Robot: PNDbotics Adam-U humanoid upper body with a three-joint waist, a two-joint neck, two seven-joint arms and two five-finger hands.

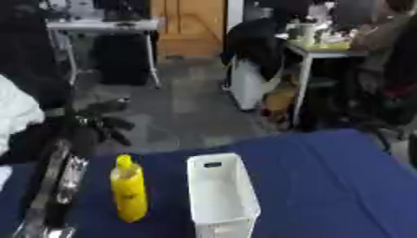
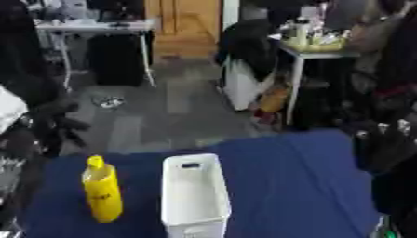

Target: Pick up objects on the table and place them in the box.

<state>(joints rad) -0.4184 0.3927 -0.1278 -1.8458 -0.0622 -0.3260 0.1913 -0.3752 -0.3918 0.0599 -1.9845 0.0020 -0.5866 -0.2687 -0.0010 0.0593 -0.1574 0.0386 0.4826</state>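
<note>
**Soft focus under even indoor light**

Both views are blurred throughout — edges smear on the yellow bottle (image 1: 129,191) and white box (image 1: 221,195). Lighting is flat and moderate, with only faint shadows on the blue table (image 1: 326,186). The background clutter stays dim and indistinct.

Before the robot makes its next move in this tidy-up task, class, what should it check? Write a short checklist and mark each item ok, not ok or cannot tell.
1. Yellow bottle found on the blue table: ok, it stands upright, left of the box.
2. White box open and ready: ok, open top, nothing seen inside.
3. Gap between bottle and box: ok, they stand apart, not touching.
4. Left hand free: ok, fingers spread, holding nothing, raised beyond the table's far left edge.
5. Right hand free: ok, fingers up at the table's right edge, holding nothing.
6. Other objects left on the table: cannot tell beyond these views; only the bottle and box show.
</note>
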